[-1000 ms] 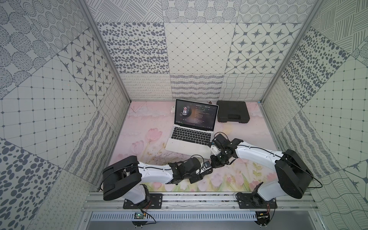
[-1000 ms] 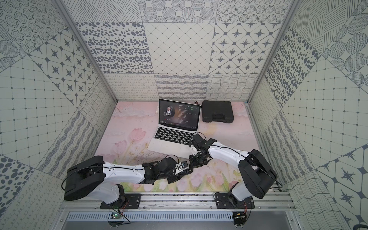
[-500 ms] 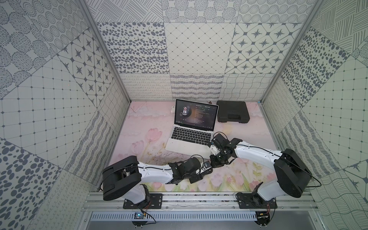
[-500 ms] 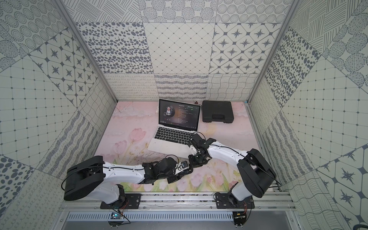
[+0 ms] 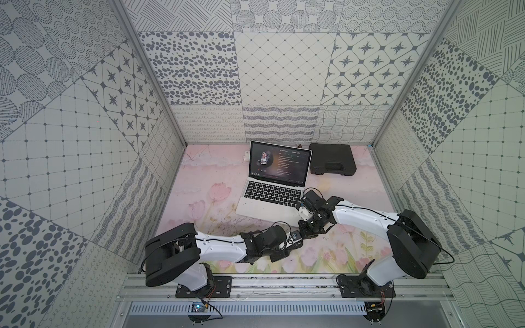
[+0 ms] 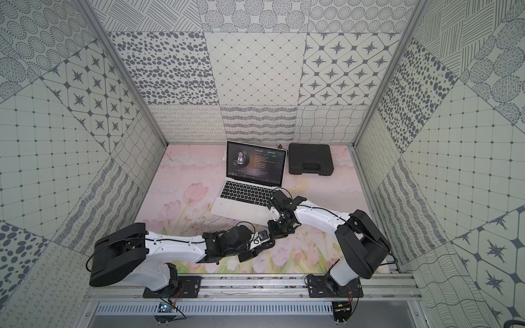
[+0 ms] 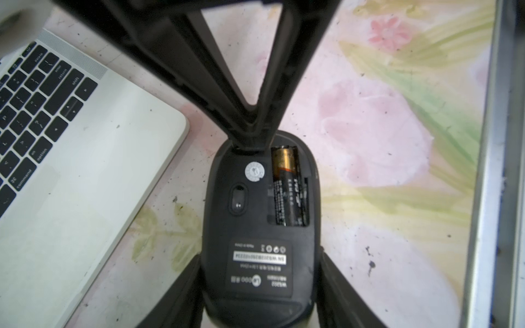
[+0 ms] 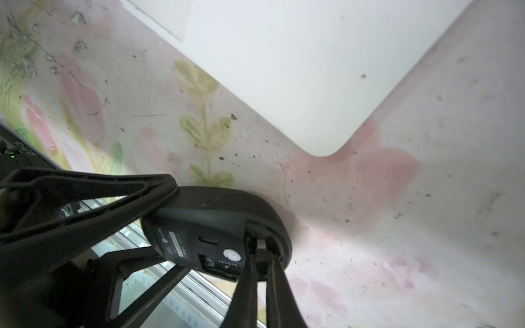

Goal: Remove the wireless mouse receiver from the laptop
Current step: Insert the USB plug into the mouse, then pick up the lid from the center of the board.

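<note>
Left gripper (image 7: 260, 262): its fingers (image 7: 187, 286) are spread wide and squeeze the black mouse (image 7: 255, 204) from both sides. The mouse is belly up, so the other arm can get at it.
Mouse belly: no lid on it, and a battery (image 7: 287, 187) shows.
Right gripper (image 8: 260, 251): its fingers (image 8: 245, 284) are pressed nearly together at the mouse's open end, pinching a tiny pale thing.
Receiver (image 8: 260, 243): I think that tiny thing is it, out of the laptop (image 5: 267, 211) and at the mouse's hole. It is too small to be sure.
Laptop: open on the flowery mat (image 5: 204, 181), just beside the mouse.
</note>
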